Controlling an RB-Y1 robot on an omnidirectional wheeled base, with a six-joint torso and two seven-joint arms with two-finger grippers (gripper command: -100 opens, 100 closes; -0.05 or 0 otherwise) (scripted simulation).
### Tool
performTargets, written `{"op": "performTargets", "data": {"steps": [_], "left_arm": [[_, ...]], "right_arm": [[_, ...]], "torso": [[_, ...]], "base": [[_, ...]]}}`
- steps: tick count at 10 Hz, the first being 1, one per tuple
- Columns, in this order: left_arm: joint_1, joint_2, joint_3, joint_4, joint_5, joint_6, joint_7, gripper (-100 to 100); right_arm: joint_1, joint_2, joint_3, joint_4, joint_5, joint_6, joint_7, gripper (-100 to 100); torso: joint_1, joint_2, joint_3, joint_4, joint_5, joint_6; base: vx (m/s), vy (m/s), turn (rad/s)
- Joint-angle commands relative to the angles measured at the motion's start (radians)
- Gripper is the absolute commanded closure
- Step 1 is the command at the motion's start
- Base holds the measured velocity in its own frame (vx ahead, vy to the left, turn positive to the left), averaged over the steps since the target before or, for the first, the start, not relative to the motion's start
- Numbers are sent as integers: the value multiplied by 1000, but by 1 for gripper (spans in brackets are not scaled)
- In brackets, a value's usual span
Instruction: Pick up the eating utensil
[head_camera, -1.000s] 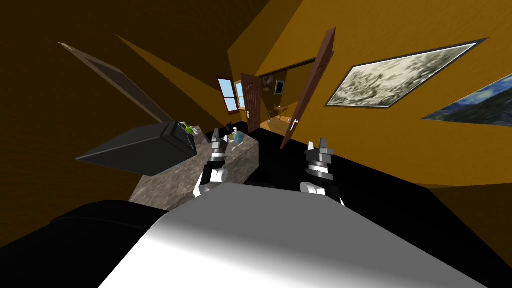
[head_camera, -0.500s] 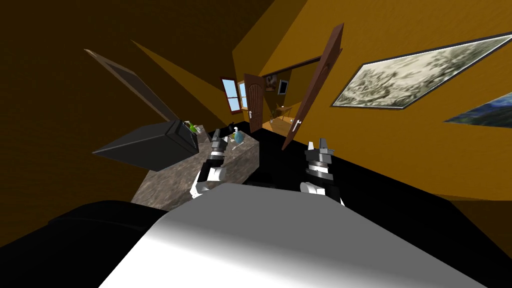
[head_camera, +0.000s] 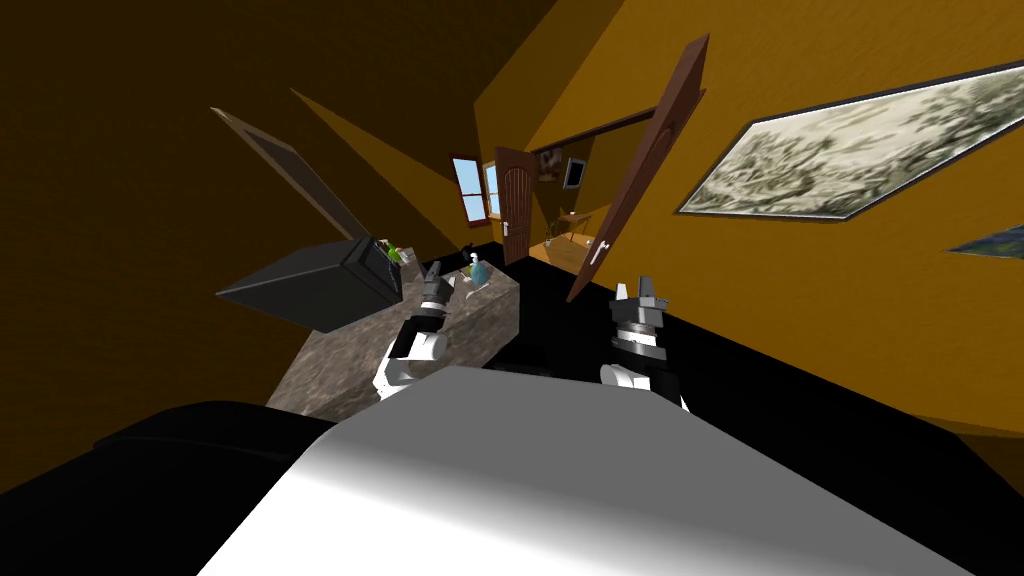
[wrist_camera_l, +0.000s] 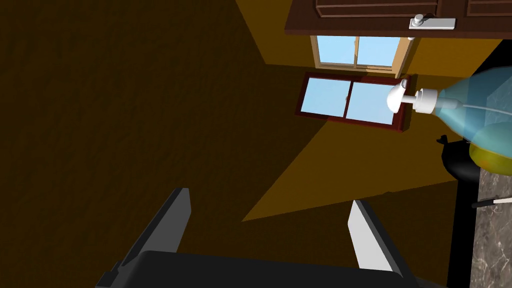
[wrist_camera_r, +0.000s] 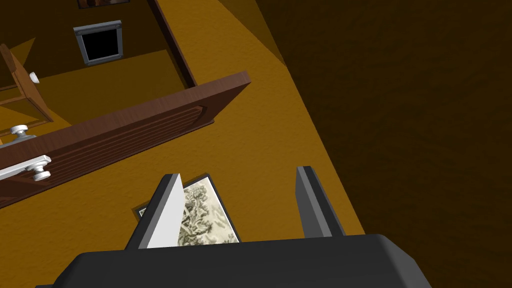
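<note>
Starting at the far left, a big black box (head_camera: 320, 290) sits on the mottled stone counter (head_camera: 340, 370), with something green (head_camera: 397, 254) tucked just behind its far corner. Next along, the left gripper (head_camera: 435, 283) hangs over the counter's far half. Its wrist view shows both fingers (wrist_camera_l: 367, 235) spread wide, about a third of the frame between them, and nothing in the gap. Just past it, a blue pump bottle (head_camera: 479, 270) with a white nozzle is near the counter's far end, and there's a black rounded object (wrist_camera_l: 457, 162) close by. And the eating utensil (wrist_camera_l: 492, 201), as best I can tell, is that thin dark-and-white rod lying flat on the counter near the bottle's base, well outside the spread fingers. What kind it is, I cannot tell. Moving right, off the counter, the right gripper (head_camera: 637, 292) is held up over a black area, its fingers (wrist_camera_r: 167, 215) parted less wide and empty. Beyond it, an open brown door (head_camera: 640, 180), then a framed picture (head_camera: 860, 150) on the orange wall.
</note>
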Motion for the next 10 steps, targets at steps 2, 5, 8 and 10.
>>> {"op": "performTargets", "data": {"steps": [2, 5, 8, 10], "left_arm": [[-10, 22, 27, 5, 22, 78, 28, -100], [-14, 38, 46, 9, 38, 157, 46, -100], [-19, 55, 65, 16, 54, 243, 64, -100], [-22, 72, 85, 24, 72, 295, 81, -100]], "right_arm": [[0, 0, 0, 0, 0, 0, 0, 0], [0, 0, 0, 0, 0, 0, 0, 0], [0, 0, 0, 0, 0, 0, 0, 0], [0, 0, 0, 0, 0, 0, 0, 0]], "torso": [[0, 0, 0, 0, 0, 0], [2, -1, 0, 0, 0, 1], [1, -1, -1, 0, 0, 0], [2, -1, 0, 0, 0, 1]], "base": [[20, -53, 93], [18, -33, 44], [22, -46, 69], [18, -30, 35]]}}
